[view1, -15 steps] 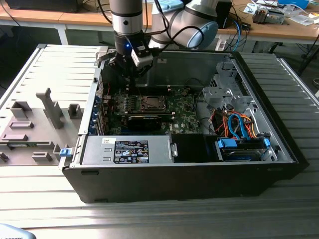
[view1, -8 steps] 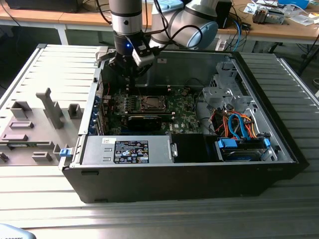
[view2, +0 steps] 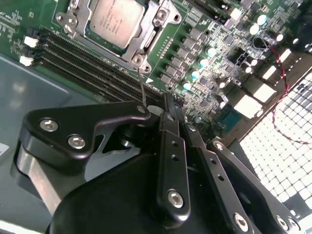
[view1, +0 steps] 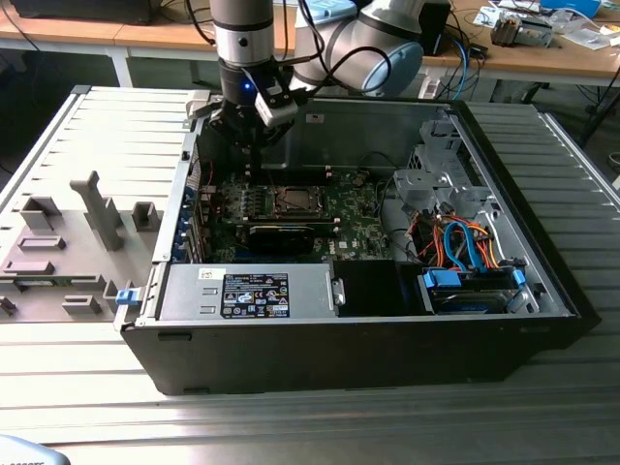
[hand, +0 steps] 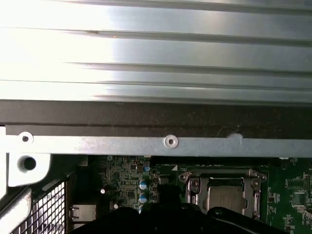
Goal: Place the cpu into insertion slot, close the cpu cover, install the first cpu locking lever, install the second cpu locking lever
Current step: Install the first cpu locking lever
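The cpu (view2: 116, 20) with its silvery top lies in the insertion slot (view1: 291, 201) on the green motherboard (view2: 219, 44). The cpu cover (view2: 150, 30) lies flat as a metal frame around it; both also show in the first wrist view, cpu (hand: 225, 197) inside cover (hand: 195, 187). A thin wire locking lever (view2: 141, 83) rises from the socket's corner up to my gripper (view2: 168, 113). The black fingers (view2: 171, 146) meet at their tips, shut. The lever's end reaches the gripper's side link; whether it is clamped I cannot tell. In the exterior view my gripper (view1: 250, 145) hangs just behind the socket.
The motherboard sits inside an open black computer case (view1: 542, 281). Black memory slots (view2: 87, 58) run beside the socket. A power supply (view1: 247, 294) and drive bay with blue and orange cables (view1: 465, 247) fill the case front. A grey fixture tray (view1: 68, 242) lies at the exterior view's left.
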{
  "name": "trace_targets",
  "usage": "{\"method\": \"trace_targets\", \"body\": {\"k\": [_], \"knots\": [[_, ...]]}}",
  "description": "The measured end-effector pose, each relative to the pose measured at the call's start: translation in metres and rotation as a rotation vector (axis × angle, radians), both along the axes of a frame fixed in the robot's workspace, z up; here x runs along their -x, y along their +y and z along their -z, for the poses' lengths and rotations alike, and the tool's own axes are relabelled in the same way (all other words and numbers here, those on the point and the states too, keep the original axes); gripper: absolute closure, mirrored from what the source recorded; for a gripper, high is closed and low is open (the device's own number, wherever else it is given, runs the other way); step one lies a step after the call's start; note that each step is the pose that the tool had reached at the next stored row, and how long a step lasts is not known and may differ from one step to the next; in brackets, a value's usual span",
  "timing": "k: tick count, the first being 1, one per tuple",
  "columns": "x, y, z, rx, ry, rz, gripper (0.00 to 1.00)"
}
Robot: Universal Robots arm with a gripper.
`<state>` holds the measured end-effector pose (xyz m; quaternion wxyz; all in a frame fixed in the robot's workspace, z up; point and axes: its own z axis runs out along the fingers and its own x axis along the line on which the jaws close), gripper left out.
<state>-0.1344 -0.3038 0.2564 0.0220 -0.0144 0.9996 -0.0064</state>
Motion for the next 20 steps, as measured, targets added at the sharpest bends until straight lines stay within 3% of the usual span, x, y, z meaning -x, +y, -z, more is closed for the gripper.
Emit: {"method": "trace_targets", "body": {"k": [9,20], "knots": [[-0.0107,0.0001,0.0001,-0.0004,0.0009,0.0,0.89],[-0.0143,-0.0006,0.0001,-0.0004,0.0015,0.0,0.89]]}}
